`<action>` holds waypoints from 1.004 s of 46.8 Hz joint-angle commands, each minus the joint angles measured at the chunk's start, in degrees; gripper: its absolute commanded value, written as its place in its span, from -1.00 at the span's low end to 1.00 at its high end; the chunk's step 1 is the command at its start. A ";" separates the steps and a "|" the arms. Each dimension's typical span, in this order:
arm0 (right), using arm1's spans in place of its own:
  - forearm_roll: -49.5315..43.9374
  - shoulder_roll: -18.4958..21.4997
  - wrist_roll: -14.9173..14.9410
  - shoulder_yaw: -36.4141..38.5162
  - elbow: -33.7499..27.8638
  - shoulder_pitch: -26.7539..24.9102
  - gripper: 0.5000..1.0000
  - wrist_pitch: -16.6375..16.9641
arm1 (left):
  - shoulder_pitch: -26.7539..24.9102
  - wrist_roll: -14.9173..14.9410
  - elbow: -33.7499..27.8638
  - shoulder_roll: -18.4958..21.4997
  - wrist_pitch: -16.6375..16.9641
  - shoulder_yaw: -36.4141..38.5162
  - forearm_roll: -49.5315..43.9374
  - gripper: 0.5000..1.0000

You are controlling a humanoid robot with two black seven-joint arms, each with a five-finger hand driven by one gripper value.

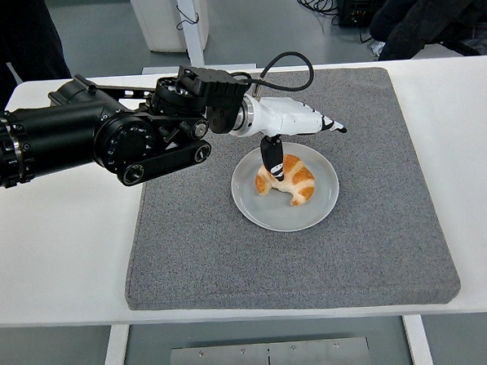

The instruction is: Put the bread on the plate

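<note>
A golden croissant (289,180) lies on the grey round plate (271,214) in the middle of the grey mat. My left hand (294,131) is white with black fingertips. It hovers just above and behind the plate with its fingers spread and holds nothing. Its thumb (270,157) hangs down over the croissant's left end; I cannot tell whether it touches it. The right arm is out of view.
The grey mat (231,257) covers the middle of the white table (59,257). My black left arm (102,141) reaches across the mat's left rear part. People in dark clothes stand at the top left and top right beyond the table.
</note>
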 commanded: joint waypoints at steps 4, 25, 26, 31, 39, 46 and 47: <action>0.00 0.00 -0.01 0.00 0.00 0.00 1.00 0.00 | -2.71 0.07 0.02 3.05 -4.32 -4.77 -7.41 1.00; 0.00 0.00 -0.01 0.00 0.00 0.00 1.00 0.00 | 0.26 3.76 2.65 10.43 -5.82 -13.39 -32.46 1.00; 0.00 0.00 -0.01 0.00 0.00 0.00 1.00 0.00 | 0.88 3.68 3.44 10.43 -5.82 -13.48 -33.25 1.00; 0.00 0.00 -0.01 0.00 0.00 0.00 1.00 0.00 | 5.36 3.24 7.49 10.35 -5.82 -17.60 -36.15 1.00; 0.00 0.00 -0.01 0.00 0.00 0.00 1.00 0.00 | 14.94 2.36 9.78 9.73 -5.91 -27.53 -37.04 1.00; 0.00 0.00 -0.01 0.00 0.26 0.00 1.00 0.09 | 23.90 1.22 12.93 7.10 -5.91 -37.02 -37.21 1.00; 0.00 0.00 -0.01 0.00 0.09 0.00 1.00 0.01 | 24.87 1.13 13.90 6.40 -5.99 -38.34 -37.21 1.00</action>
